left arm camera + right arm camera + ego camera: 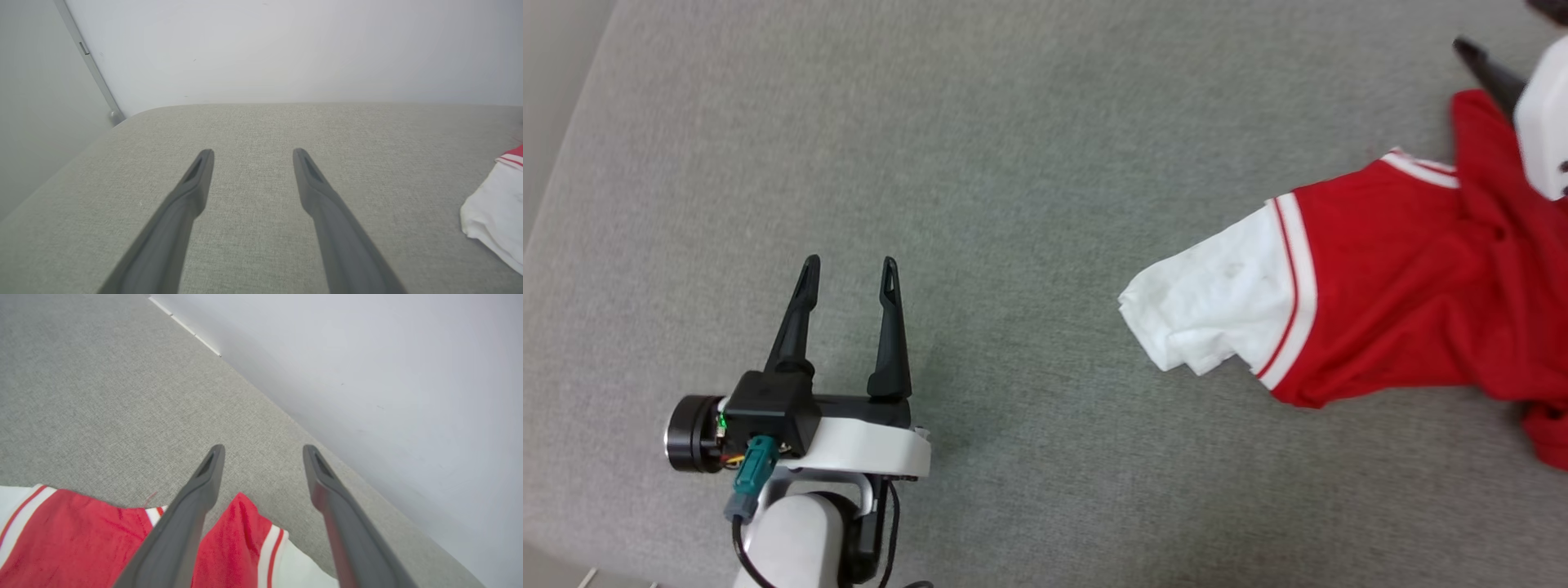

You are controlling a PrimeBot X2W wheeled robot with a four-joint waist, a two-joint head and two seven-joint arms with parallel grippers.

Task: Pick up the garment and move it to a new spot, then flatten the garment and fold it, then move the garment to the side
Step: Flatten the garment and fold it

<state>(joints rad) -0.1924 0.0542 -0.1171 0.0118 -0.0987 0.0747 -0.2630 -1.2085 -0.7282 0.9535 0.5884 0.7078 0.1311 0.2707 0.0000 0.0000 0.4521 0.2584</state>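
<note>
My right pincer (263,451) hangs spread and empty over the red, white-sleeved cloth jersey (1380,278); my left pincer (849,265), also spread, sits well apart.

The shirt (1380,286) is soft, matt cloth, rumpled at the sleeve. A grey woven cloth covers the counter (1029,163), matt with a fine rough grain. Both the left hand (849,265) and the right hand (263,449) look like smooth, matt dark plastic. The left arm's white shell (866,449) is smooth, faintly glossy plastic. The wall (286,49) is smooth and matt.
</note>
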